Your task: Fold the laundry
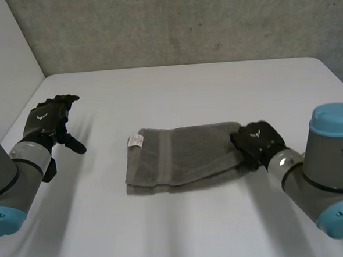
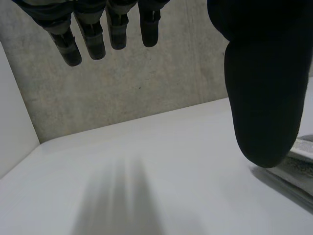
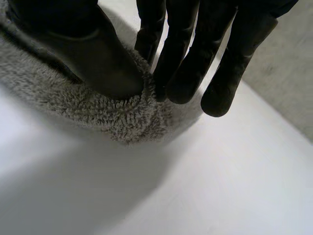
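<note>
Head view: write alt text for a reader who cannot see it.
A folded grey towel lies in the middle of a white table, its right end pinched by the robot's right hand. The left hand hovers open above the table at the left, apart from the towel. A small white label shows at the towel's left end.

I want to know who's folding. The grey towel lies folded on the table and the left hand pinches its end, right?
No, the right hand pinches the towel's end, as the right wrist view shows. The left hand is open, off the towel, which does lie folded on the table.
</note>
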Motion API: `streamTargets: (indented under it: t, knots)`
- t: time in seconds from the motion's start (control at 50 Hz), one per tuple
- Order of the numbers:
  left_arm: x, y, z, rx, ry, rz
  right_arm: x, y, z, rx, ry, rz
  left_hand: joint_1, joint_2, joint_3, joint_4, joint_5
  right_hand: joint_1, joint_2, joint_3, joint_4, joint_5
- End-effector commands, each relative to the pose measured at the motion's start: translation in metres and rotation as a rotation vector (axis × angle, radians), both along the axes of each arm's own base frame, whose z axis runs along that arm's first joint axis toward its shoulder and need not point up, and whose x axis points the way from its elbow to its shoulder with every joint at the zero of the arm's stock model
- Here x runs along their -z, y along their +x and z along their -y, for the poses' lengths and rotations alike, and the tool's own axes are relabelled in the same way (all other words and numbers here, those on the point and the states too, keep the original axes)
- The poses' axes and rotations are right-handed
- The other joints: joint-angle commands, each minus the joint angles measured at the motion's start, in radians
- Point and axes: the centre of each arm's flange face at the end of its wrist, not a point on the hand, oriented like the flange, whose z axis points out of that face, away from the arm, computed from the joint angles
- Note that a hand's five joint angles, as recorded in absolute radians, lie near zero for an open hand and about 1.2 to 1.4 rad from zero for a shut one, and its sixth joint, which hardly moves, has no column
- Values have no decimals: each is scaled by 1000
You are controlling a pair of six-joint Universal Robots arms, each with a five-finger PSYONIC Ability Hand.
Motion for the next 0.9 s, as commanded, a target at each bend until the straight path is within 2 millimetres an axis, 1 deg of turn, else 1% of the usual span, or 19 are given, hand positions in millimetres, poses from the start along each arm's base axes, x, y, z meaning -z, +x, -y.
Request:
streamTargets:
  t: [0.02,0.04,0.06,0.08,0.12,0.14,0.18,0.22,0.32,0.36,0.38,0.4,0.44,0.56,0.64,0.72,0.78,0.88,0.9]
  knots:
    - [-19,-5,-1,14,-53,-14,-43,48,-6,-116,-243,-75,0,9,8,9,-29,110,71,58,56,64]
    - [-35,-11,-4,33,-100,-20,-51,76,-25,-213,-324,-101,0,9,8,9,-29,110,71,58,56,64]
    - [-52,-19,-8,54,-149,-28,-51,76,-25,-214,-325,-101,9,17,17,17,-21,110,71,58,56,64]
    - [-52,-19,-8,54,-149,-28,-51,76,-25,-214,-325,-101,9,18,17,17,-21,110,71,58,56,64]
    - [-73,-31,-15,92,-196,-42,-54,127,-62,-393,-448,-156,15,23,23,23,-15,110,71,58,56,64]
    - [-73,-31,-15,92,-196,-42,-54,127,-62,-393,-448,-156,15,23,23,23,-15,110,71,58,56,64]
    - [-100,-39,-22,118,-248,-61,-50,143,-75,-452,-484,-178,21,29,29,29,-9,110,71,58,56,64]
    - [-109,-43,-25,129,-257,-64,-32,169,-100,-564,-489,-184,21,29,29,29,-9,110,71,58,56,64]
    - [-124,-60,-33,182,-244,-75,3,191,-128,-704,-400,-206,18,26,26,26,-12,110,71,58,56,64]
    - [-123,-67,-35,201,-228,-75,11,192,-129,-708,-366,-216,18,26,26,26,-12,110,71,58,56,64]
    - [-121,-72,-37,214,-209,-71,12,191,-128,-693,-341,-214,15,23,23,23,-15,-203,-241,-254,-256,-248]
    - [-121,-73,-37,214,-208,-71,12,191,-128,-693,-341,-214,15,23,23,23,-15,-206,-245,-258,-260,-252]
    - [-115,-76,-38,222,-176,-62,4,186,-119,-600,-276,-155,9,18,17,17,-21,-1051,-1090,-1103,-1105,-1097]
    - [-96,-80,-33,228,-122,-48,-34,168,-92,-368,-151,65,12,20,20,20,-18,-1111,-1150,-1163,-1165,-1157]
    - [-68,-85,-25,229,-47,-33,-51,133,-54,-170,-14,262,12,20,20,20,-18,-1111,-1150,-1163,-1165,-1157]
    - [-35,-88,-19,229,41,-14,-46,120,-38,-114,66,325,18,26,26,26,-12,-1111,-1150,-1163,-1165,-1157]
    - [-23,-89,-18,230,74,-5,-33,114,-30,-109,118,328,18,26,26,26,-12,-1111,-1150,-1163,-1165,-1157]
    - [26,-97,-26,254,203,37,-7,110,-19,-110,182,308,15,23,23,23,-15,-1111,-1150,-1163,-1165,-1157]
    - [26,-97,-26,254,203,37,0,110,-17,-112,196,303,15,23,23,23,-15,-1111,-1150,-1163,-1165,-1157]
